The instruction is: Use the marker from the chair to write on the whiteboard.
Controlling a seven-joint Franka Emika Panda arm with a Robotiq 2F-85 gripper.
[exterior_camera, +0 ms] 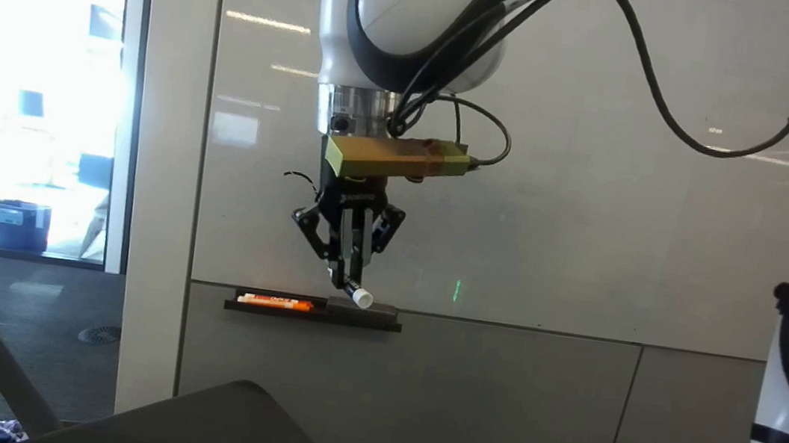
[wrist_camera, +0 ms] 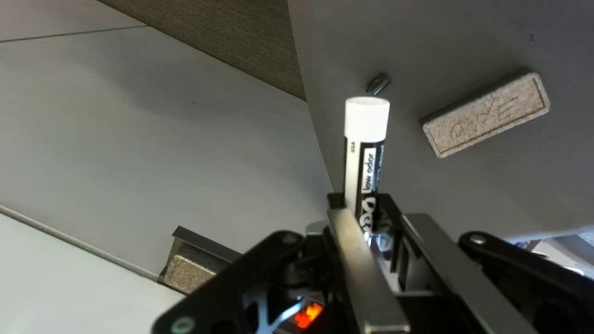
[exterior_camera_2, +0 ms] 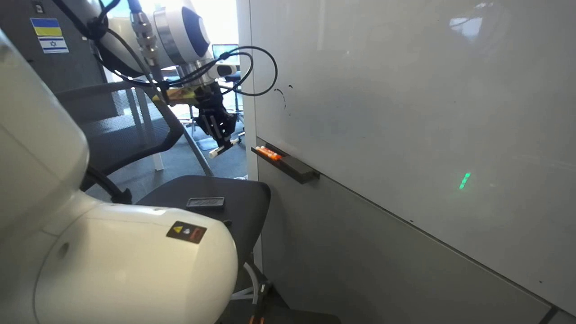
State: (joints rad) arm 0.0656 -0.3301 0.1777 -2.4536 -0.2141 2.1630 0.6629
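Note:
My gripper (exterior_camera: 347, 276) is shut on a black-and-white marker (exterior_camera: 358, 294), held sideways in the air. In both exterior views the gripper (exterior_camera_2: 223, 143) and marker (exterior_camera_2: 213, 153) are above the chair. In the wrist view the marker (wrist_camera: 365, 157) sticks out past the fingertips (wrist_camera: 359, 206), white end away from me; its other end is partly hidden by the fingers. The whiteboard (exterior_camera: 590, 223) fills the wall and also shows in an exterior view (exterior_camera_2: 396, 90); the marker is apart from it. The chair seat (exterior_camera_2: 245, 193) also shows in the wrist view (wrist_camera: 464, 195).
An eraser (exterior_camera_2: 205, 203) and a small dark piece (wrist_camera: 378, 84) lie on the seat. A wall tray (exterior_camera_2: 280, 168) holds orange markers (exterior_camera: 275, 302) and a dark eraser (exterior_camera: 362, 309). The board has a green mark (exterior_camera_2: 464, 181) and dark strokes (exterior_camera_2: 282, 96). The chair backrest (exterior_camera_2: 121, 121) stands nearby.

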